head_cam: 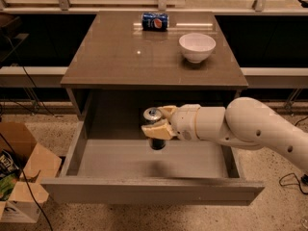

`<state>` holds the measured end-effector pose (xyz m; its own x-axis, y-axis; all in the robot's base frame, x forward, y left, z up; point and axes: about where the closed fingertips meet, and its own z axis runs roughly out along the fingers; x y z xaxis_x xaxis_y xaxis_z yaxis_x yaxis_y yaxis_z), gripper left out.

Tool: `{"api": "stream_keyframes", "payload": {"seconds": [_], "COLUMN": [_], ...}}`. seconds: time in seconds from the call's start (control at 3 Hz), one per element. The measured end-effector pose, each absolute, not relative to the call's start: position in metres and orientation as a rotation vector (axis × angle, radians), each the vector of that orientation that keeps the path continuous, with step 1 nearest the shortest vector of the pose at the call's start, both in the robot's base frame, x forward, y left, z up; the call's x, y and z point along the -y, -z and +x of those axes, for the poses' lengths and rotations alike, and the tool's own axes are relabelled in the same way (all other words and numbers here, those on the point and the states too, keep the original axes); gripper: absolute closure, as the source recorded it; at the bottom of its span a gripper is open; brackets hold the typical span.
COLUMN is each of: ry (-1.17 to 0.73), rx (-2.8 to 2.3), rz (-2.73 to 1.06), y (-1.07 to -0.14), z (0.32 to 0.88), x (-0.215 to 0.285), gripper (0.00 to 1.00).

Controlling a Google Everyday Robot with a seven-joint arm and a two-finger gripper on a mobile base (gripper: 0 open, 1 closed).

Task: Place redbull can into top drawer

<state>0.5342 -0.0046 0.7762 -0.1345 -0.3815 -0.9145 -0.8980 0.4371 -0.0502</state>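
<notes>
Closest to me is the flat grey front panel of the top drawer (154,190), which stands pulled out from under the table. To its left a cardboard box (21,177) sits on the speckled floor with its flaps open. Behind the panel I see the drawer's pale grey inside.

Over the middle of that floor, toward the back of the drawer, is the gripper (156,123), reaching in from the right on the end of the thick white arm (250,126). It is clamped on the redbull can (152,114). The tan fingers (155,131) wrap the can around its middle, one on the side facing me and one behind. The can stands upright between them, with its silver top showing just above the fingers and its dark lower end showing just below (I cannot tell whether the base touches the drawer floor or hangs just over it). A soft shadow lies on the drawer floor in front of the can.

Farther back is the brown table (120,57). A white bowl (197,47) sits on its right side. Beyond that, near the far edge, a blue Pepsi can (155,21) lies on its side, well apart from the bowl.
</notes>
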Motion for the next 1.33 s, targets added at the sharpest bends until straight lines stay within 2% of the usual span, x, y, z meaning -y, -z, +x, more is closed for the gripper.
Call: {"api": "stream_keyframes", "payload": {"seconds": [1.0,1.33], "ry": [-0.662,-0.646], "rx": [-1.621,-1.657], "rz": [-1.086,-1.082], "y": [-0.736,-0.717], "z": [0.543,0.542], "x": [0.049,0.059], "gripper": [1.00,0.86]}}
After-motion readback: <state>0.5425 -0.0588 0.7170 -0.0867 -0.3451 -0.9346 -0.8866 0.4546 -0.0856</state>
